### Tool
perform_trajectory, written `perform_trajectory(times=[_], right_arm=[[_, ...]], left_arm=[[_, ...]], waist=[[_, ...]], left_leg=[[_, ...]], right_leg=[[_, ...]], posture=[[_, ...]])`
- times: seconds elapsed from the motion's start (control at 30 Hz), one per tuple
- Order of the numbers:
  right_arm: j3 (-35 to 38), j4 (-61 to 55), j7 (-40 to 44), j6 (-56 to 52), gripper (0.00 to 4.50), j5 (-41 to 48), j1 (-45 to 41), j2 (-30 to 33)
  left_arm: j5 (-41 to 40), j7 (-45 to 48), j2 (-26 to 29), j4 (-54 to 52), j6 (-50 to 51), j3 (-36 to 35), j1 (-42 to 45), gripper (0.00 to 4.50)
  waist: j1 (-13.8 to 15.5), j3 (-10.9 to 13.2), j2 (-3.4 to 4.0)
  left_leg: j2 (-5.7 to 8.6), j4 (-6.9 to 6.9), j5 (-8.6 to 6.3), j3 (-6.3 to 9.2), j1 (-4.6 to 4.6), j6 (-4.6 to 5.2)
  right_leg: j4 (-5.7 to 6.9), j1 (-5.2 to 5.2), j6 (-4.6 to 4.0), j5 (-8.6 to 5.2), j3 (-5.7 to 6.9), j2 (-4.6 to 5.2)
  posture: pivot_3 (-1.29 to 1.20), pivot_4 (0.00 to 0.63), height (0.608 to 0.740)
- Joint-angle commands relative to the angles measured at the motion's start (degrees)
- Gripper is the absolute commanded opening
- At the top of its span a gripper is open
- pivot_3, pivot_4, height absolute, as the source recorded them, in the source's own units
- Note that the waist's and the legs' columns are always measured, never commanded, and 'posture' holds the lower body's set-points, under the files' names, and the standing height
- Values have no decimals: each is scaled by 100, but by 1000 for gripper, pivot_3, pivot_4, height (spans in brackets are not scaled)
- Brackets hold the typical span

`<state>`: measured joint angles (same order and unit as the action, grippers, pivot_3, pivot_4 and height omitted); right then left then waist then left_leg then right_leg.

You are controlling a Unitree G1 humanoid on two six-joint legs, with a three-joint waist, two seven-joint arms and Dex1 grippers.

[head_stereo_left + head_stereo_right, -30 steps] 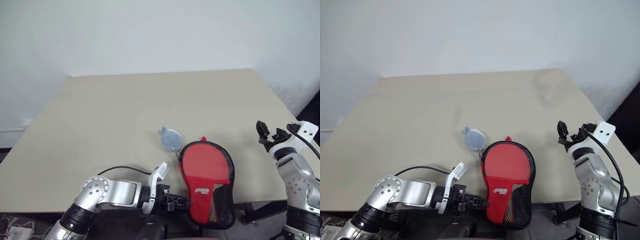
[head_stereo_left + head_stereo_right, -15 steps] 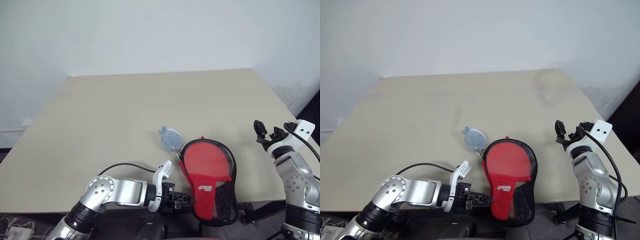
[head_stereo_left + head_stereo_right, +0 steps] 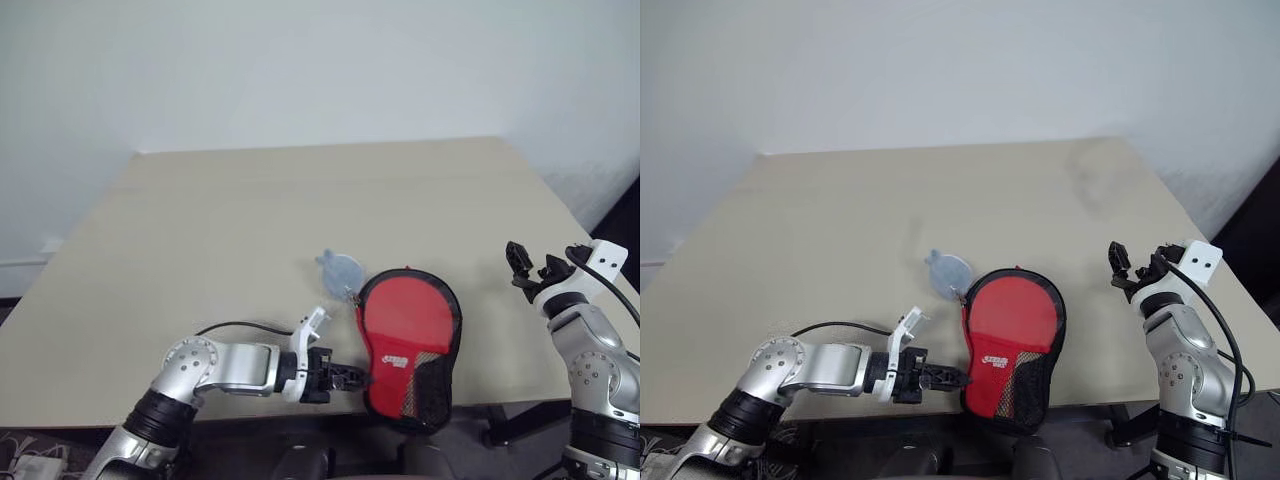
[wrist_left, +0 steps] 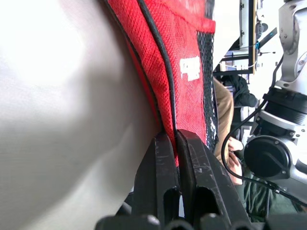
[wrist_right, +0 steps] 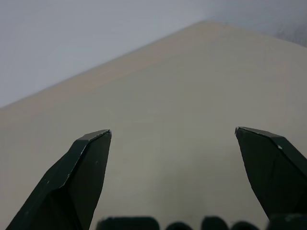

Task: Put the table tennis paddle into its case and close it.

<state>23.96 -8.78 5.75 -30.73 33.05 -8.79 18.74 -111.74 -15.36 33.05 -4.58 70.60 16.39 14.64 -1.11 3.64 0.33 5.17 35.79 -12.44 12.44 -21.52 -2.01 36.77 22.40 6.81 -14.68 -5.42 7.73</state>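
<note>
Fingers of the left hand are pressed together on the black edging of the case, pinching it at its left rim near the narrow end; the left wrist view shows the two black fingers shut tight on the seam where red fabric meets the binding. That grip looks chosen to hold or drag the soft cover by its edge, probably to steady it or work along the zip line. The case lies red front up at the near edge of the tabletop, its mesh end hanging slightly past that edge. I cannot tell whether the table tennis paddle is inside; no bare paddle lies on the tabletop, and the case looks filled out, so it may already be in. A grey round pouch sits touching the case's top-left rim, seemingly tethered to it. The right hand hovers well apart over the right edge of the tabletop, fingers spread wide and holding nothing, likely waiting to help.
</note>
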Motion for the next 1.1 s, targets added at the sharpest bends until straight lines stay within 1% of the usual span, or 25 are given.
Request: perform_trajectory(times=[0.03, 0.27, 0.3, 0.33, 0.37, 0.57, 0.67, 0.7, 0.8, 0.83, 0.9, 0.97, 1.03, 1.1], right_arm=[[63, -124, 40, 30, 4500, 6, -134, 73], [41, -191, -4, -23, 4500, 15, -139, 28], [35, -199, -4, -28, 4500, 13, -138, 27], [29, -205, -6, -30, 4500, 12, -138, 24], [38, -201, -3, -29, 4500, 16, -138, 27], [16, -97, -6, 41, 4500, -13, -200, -21], [-36, -88, 39, 19, 4500, 5, -389, 20], [-13, -94, 47, -5, 4500, 37, -420, 37], [69, -109, 85, -53, 4500, 114, -439, 65], [92, -134, 113, -72, 4500, 148, -432, 77], [54, -268, 277, -143, 4500, 252, -408, 137], [-116, -421, 462, -306, 4500, 359, -443, 185], [-317, -500, 593, -400, 4500, 353, -528, 192], [-435, -490, 622, -445, 4500, 356, -649, 132]], left_arm=[[-126, 276, 5, 138, 106, -283, 139, 15], [-126, 476, -15, 390, 267, -316, 107, 15], [-126, 478, -49, 463, 263, -355, 80, 501], [-126, 449, -74, 523, 236, -391, 68, 731], [-126, 323, -100, 589, 175, -415, 58, 1064], [-126, 337, -52, 716, 171, -470, 170, 3237], [-62, 655, 75, 574, 204, -524, 264, 4267], [74, 833, 133, 506, 238, -582, 308, 4455], [589, 1436, 270, 301, 317, -753, 411, 4455], [959, 1790, 344, 82, 304, -804, 434, 4455], [1887, 2585, 499, -472, 145, -782, 552, 4455], [3005, 3374, 538, -1068, -525, -642, 709, 4455], [3958, 3893, 420, -1294, -1119, -403, 876, 4455], [4682, 4262, 209, -1238, -1552, -155, 1002, 4455]], waist=[[0, 0, 0], [0, 0, 0], [0, 0, 0], [0, 0, 0], [1, 0, 0], [0, 0, -1], [-1, 1, 0], [-4, 1, 0], [-3, 1, 0], [-3, 1, 0], [0, 2, -1], [-1, 3, 0], [-2, 3, 0], [-2, 3, 0]], left_leg=[[0, 0, 0, 0, 0, 0], [0, -1, 0, 0, 0, 0], [0, -1, 0, 1, -1, 0], [0, -1, 0, 0, -1, 0], [0, -1, 0, 0, -1, 0], [0, -1, -1, 1, -1, 0], [-1, -1, -1, -1, -1, 0], [-1, -1, -1, -1, -1, 0], [-5, -9, -1, -3, -1, -1], [-5, -11, -1, -4, -2, 0], [-5, -12, -1, -7, -7, 0], [-5, -12, -1, -14, -6, 0], [-8, -12, -1, -23, -4, -1], [-14, -13, -1, -32, -1, 0]], right_leg=[[0, 0, 0, 0, 0, 0], [0, 2, 0, 0, 0, 0], [0, 2, 0, 0, 0, 0], [0, 2, 0, 0, 0, 0], [0, 2, 0, 0, 0, 0], [-1, 3, 0, 0, 0, 0], [-1, 3, -1, 0, 0, 0], [-1, 3, -1, 0, 0, 0], [-3, 7, -1, 0, 0, -3], [-5, 8, 0, 0, -1, -2], [-7, 10, 0, 0, -2, -2], [-9, 8, -1, 0, -4, -2], [-10, 8, -5, -1, -9, -2], [-10, 8, -12, -4, -9, -2]], posture=[[0, 0, 740], [0, 0, 740], [0, 0, 740], [0, 0, 740], [0, 0, 740], [0, 0, 740], [0, 0, 740], [0, 0, 740], [0, 0, 740], [0, 0, 740], [0, 0, 740], [0, 0, 740], [0, 0, 740], [0, 0, 740]])
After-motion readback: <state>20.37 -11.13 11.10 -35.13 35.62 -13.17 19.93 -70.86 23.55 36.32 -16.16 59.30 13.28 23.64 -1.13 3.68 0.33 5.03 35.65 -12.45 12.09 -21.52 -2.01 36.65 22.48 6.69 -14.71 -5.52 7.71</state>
